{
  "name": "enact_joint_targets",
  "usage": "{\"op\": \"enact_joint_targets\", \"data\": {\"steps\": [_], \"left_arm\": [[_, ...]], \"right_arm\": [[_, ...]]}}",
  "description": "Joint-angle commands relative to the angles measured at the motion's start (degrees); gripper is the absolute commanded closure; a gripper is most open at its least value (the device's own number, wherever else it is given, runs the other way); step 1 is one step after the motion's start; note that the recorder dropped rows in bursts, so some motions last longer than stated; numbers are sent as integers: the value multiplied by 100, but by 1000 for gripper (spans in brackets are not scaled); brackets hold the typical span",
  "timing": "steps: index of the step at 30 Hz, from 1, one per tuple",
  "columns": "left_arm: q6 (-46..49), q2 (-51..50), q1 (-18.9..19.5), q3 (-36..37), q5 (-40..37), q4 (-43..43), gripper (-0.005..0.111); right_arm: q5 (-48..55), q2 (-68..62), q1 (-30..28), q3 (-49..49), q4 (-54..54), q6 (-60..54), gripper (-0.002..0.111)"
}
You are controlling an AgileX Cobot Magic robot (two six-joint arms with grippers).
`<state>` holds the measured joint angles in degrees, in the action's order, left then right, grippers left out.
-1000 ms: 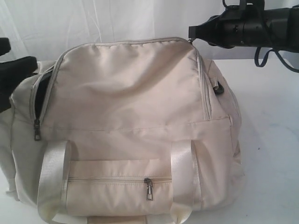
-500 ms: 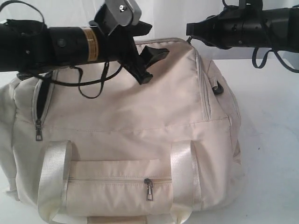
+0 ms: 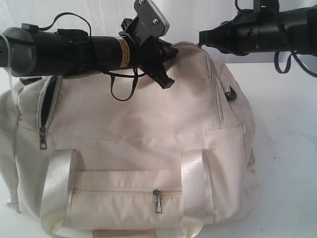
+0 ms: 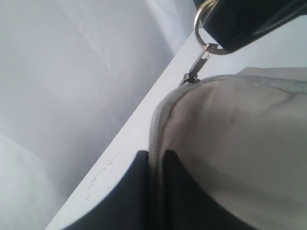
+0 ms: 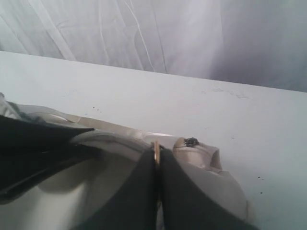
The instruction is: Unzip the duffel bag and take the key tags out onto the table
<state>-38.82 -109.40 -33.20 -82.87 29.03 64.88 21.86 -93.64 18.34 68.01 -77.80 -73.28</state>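
duffel bag (image 3: 138,124) lies on the desk (image 3: 292,148) and fills most of the exterior view, long axis running left to right across the frame. its front pocket (image 3: 124,198) and webbing handles (image 3: 54,188) sit toward the lower edge, the zipped top panel toward the upper edge. the zip (image 3: 214,84) arches round that panel. its leg at middle left shows a dark opening (image 3: 44,104), and the rest looks closed. right gripper (image 5: 156,165), at upper right of the frame on the panel's corner, is pressed together on the ring of the zip pull (image 4: 197,64). left gripper (image 4: 152,184), at upper centre, straddles the zip seam with fingers close on either side, judged to be pinching the bag's edge (no real gap shows). key tags are not in view and are presumably inside the bag. risks, as judged: the hold is on a thin metal ring, so a tug off the line of the teeth could twist it free. the slider sits at a curved corner, where soft fabric may bunch and jam it. if the left hold on the seam gives, the bag is likely to drag or lift off the desk rather than unzip. the arms are near each other, so a long stroke toward upper centre could bring them into contact.
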Motion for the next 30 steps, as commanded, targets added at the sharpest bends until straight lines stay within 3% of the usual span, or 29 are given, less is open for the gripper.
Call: {"op": "enact_joint_targets", "data": {"steps": [1, 7, 13, 17, 21, 30], "left_arm": [[10, 73, -10, -52, -39, -622, 107], [-32, 101, -10, -52, 6, -687, 107], [-19, 255, -10, -52, -54, -1011, 107], [30, 336, 3, -52, -419, -1388, 107], [30, 336, 3, -52, -655, -1389, 107], [30, 336, 3, -52, -727, -1389, 107]], "right_arm": [[-359, 53, -68, 24, 12, 28, 108], [-1058, 53, -106, 24, 311, 4, 108], [-815, 43, -418, -25, 668, 70, 108], [225, 53, -731, -25, 1014, 237, 108], [1269, 155, -973, -25, 2107, 865, 108], [2422, 655, -1102, -14, 3285, 1086, 108]]}}
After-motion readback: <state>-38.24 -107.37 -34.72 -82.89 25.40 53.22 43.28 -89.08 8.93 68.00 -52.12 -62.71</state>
